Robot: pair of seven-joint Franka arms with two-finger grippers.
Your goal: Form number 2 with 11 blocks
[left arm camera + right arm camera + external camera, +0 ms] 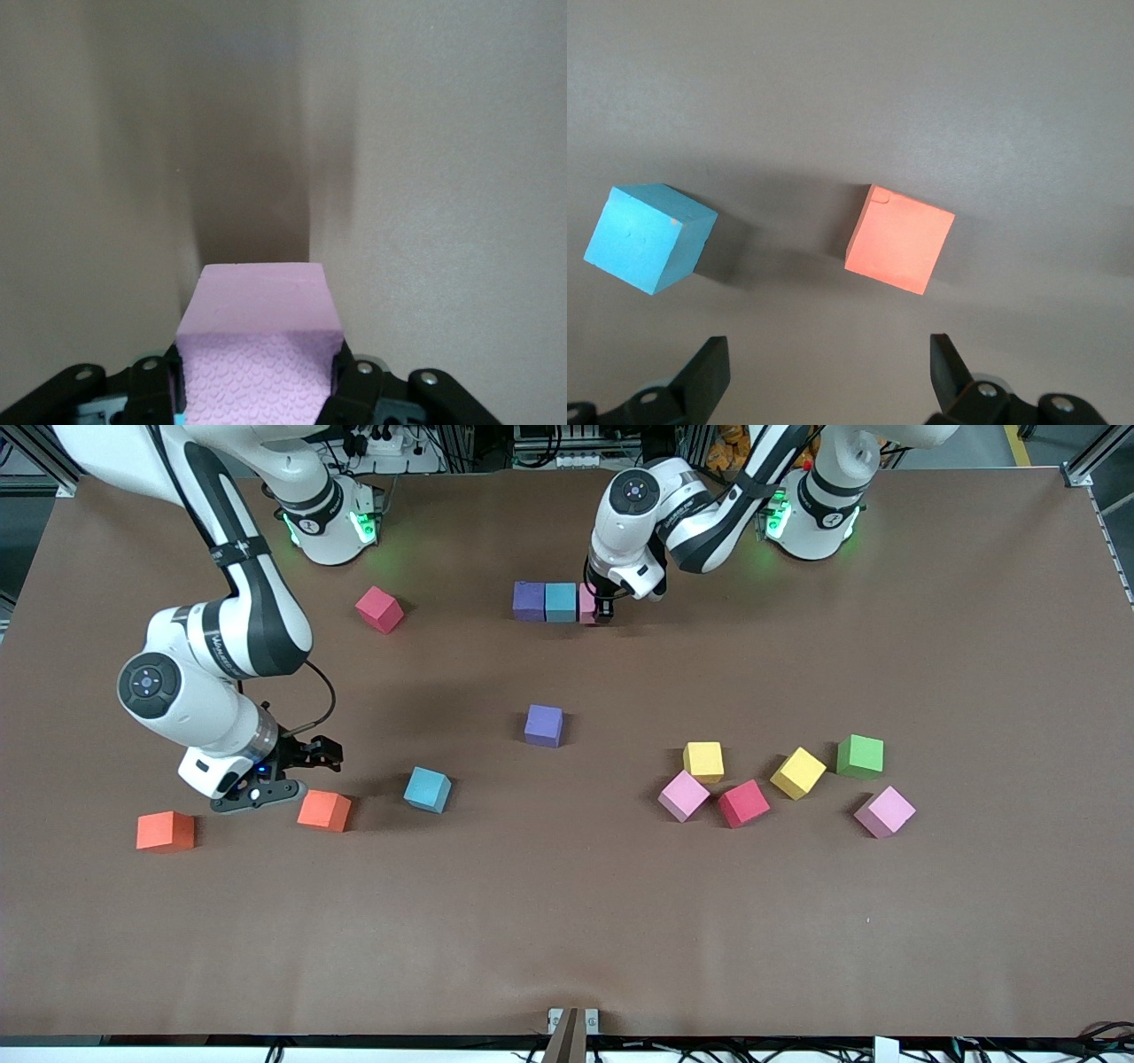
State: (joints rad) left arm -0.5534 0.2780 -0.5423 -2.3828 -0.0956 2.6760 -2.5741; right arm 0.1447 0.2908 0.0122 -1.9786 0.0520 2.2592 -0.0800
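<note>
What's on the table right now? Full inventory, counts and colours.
purple blocks: 2; one heads the row by the bases, one loose mid-table.
blue blocks: 2; one mid-row, one loose beside an orange block.
pink blocks: 3; one at the row's end in the left gripper, two in the cluster toward the left arm's end.
yellow blocks: 2, in that cluster.
red blocks: 2; one in the cluster, one near the right arm's base.
orange blocks: 2, toward the right arm's end.
green cube: 1, in the cluster.
left gripper: shut on the pink block.
right gripper: open, beside an orange block.
</note>
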